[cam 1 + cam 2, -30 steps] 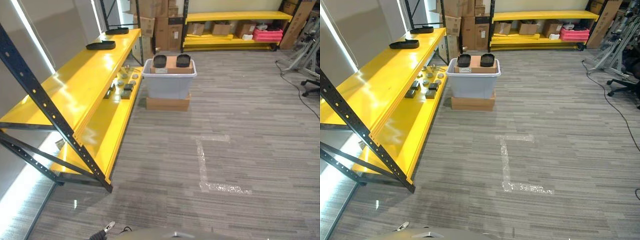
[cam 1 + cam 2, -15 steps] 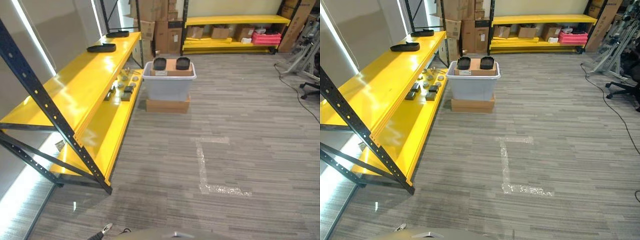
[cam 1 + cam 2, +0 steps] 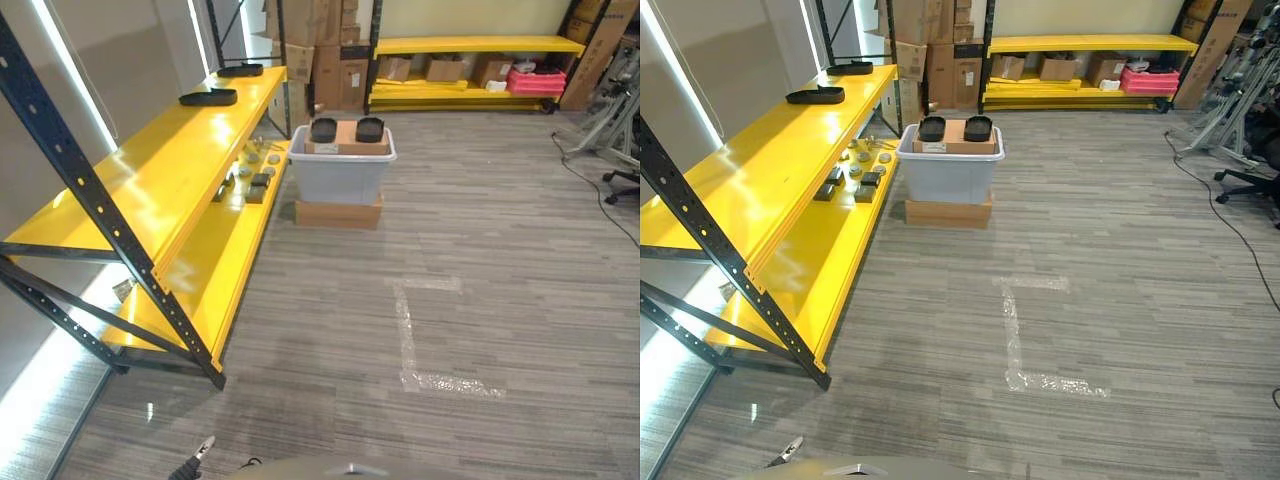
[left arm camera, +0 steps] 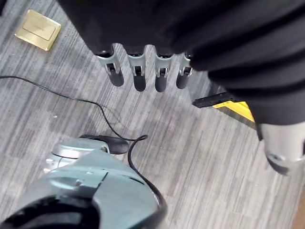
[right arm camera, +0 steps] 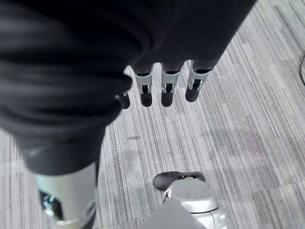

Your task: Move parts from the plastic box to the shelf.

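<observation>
Parts point(image 3: 345, 129) sat in the plastic box point(image 3: 341, 172) at upper centre of the frame, well apart from both hands. Hung low over bare floor: left hand point(image 4: 143, 76) and right hand point(image 5: 162, 88), fingers straight and relaxed, holding nothing. Judged the step in hand as the walk up to the box; best done by closing squarely on its front, keeping clear of the shelf point(image 3: 150, 170) upright at lower left, and stopping near enough to reach over the rim. Underfoot, grey striped carpet point(image 3: 480, 250) with a clear tape mark point(image 3: 410, 340) at centre. Farther up, box perched on a flat cardboard carton point(image 3: 338, 212), just beside the yellow shelf at left. Small dark pieces point(image 3: 250, 175) lay on its lower level, black trays point(image 3: 208, 97) on the upper. At the far wall, stacked cartons point(image 3: 325, 50) and another yellow rack point(image 3: 470, 45).
</observation>
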